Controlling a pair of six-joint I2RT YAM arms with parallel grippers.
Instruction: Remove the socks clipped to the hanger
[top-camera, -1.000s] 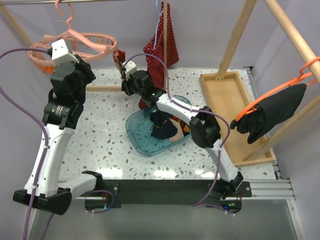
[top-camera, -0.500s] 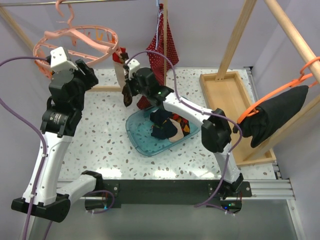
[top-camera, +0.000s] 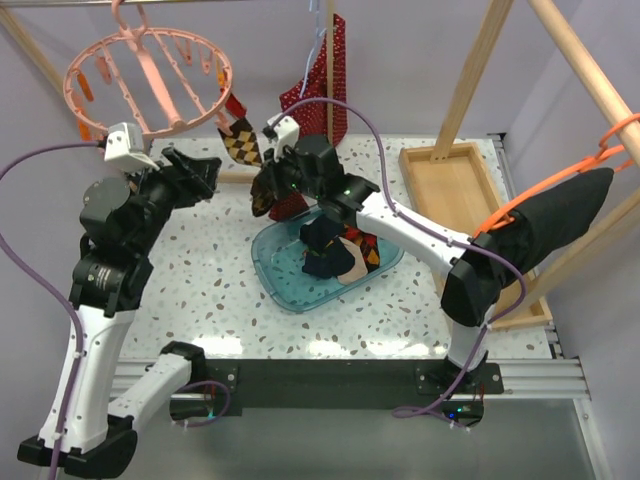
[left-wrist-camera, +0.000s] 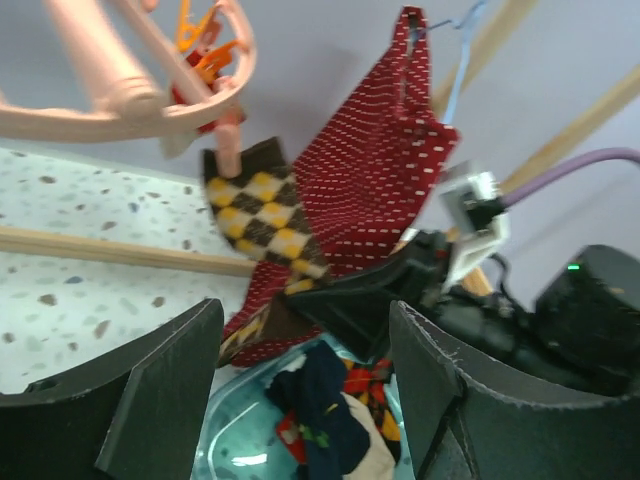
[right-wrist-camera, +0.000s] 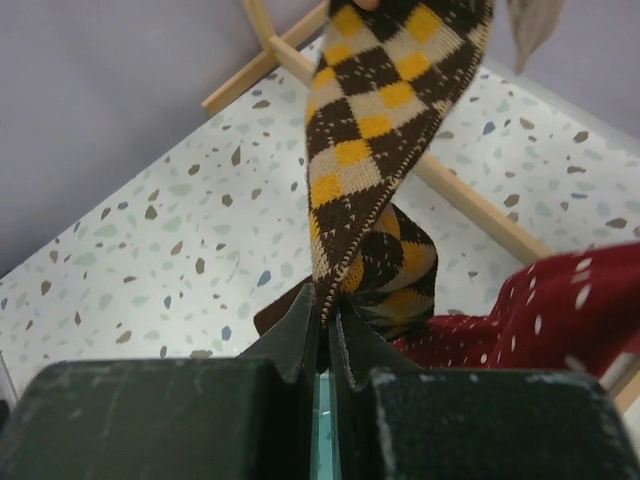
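Observation:
The salmon-pink ring hanger (top-camera: 222, 75) hangs at the back left, tilted. One brown sock with yellow argyle diamonds (top-camera: 243, 143) is still clipped to its near rim. It also shows in the left wrist view (left-wrist-camera: 262, 215) and the right wrist view (right-wrist-camera: 385, 110). My right gripper (top-camera: 264, 188) is shut on the sock's lower end (right-wrist-camera: 327, 320), and the sock is stretched down from the clip. My left gripper (top-camera: 205, 178) is open and empty below the ring (left-wrist-camera: 305, 385), apart from the hanger. Several removed socks (top-camera: 325, 255) lie in the blue tray (top-camera: 285, 285).
A red white-dotted garment (top-camera: 325, 70) hangs right behind the sock. A wooden tray (top-camera: 470, 210) stands at the right. A black cloth on an orange hanger (top-camera: 550, 230) hangs at the far right. Slanted wooden frame posts (top-camera: 475, 70) cross the back and right.
My left gripper has moved away from the hanger's rim. The hanger has swung up and tilted. My right gripper has lifted the sock's lower end.

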